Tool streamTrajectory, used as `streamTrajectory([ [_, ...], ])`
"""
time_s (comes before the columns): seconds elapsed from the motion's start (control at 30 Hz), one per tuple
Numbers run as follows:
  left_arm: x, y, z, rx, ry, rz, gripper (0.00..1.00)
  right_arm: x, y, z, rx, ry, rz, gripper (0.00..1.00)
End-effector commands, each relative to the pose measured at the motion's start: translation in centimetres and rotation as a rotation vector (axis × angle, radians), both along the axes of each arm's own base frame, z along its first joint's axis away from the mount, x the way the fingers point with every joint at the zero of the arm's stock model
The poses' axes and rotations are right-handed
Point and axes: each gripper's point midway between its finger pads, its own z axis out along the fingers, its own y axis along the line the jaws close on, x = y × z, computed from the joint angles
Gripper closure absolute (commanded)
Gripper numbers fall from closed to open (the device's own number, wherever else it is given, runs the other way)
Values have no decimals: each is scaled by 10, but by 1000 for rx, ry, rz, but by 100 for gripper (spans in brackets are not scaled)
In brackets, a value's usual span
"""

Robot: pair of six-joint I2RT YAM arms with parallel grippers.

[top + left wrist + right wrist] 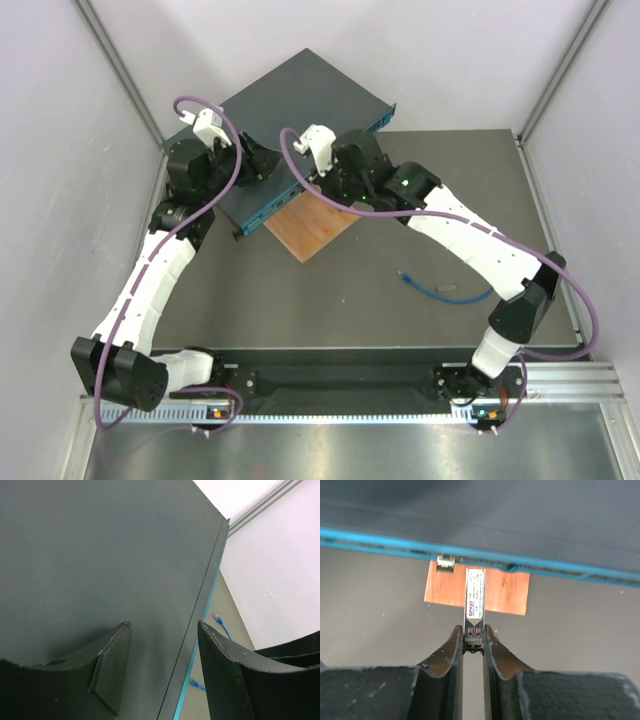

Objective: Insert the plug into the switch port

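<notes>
The switch (300,90) is a flat dark teal box lying at the back, its bright blue front face (545,566) towards the arms. A thin blue cable lies loose on the table at the right, far from both grippers; it also shows in the left wrist view (218,618). My left gripper (164,627) is open and empty over the switch top (100,555), near its front edge. My right gripper (473,630) is shut on the plug, a small grey metal module (474,597) with a white label, pointed at the front face, just short of it.
An orange-brown wooden square (310,228) lies on the table under the switch's front edge, below the held module (502,592). A second small grey metal piece (445,561) sits at the front face left of the module. White walls stand on both sides.
</notes>
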Motion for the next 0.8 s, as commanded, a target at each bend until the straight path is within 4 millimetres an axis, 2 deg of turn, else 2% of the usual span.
streamTrajectory([
  [0.0, 1, 1, 8, 4, -43, 7, 39, 6, 7, 22, 38, -43, -24, 100],
  [0.2, 1, 1, 7, 1, -39, 9, 39, 6, 13, 21, 39, -38, -19, 100],
  [0.4, 0, 0, 9, -2, -42, 3, 39, -5, 16, 14, 29, -19, 6, 100],
  [0.5, -1, 0, 9, -4, -45, 1, 39, -4, 17, 16, 29, -28, 5, 100],
  [0.77, 0, -1, 8, -10, -40, -3, 39, -2, 18, 7, 12, -9, 3, 100],
])
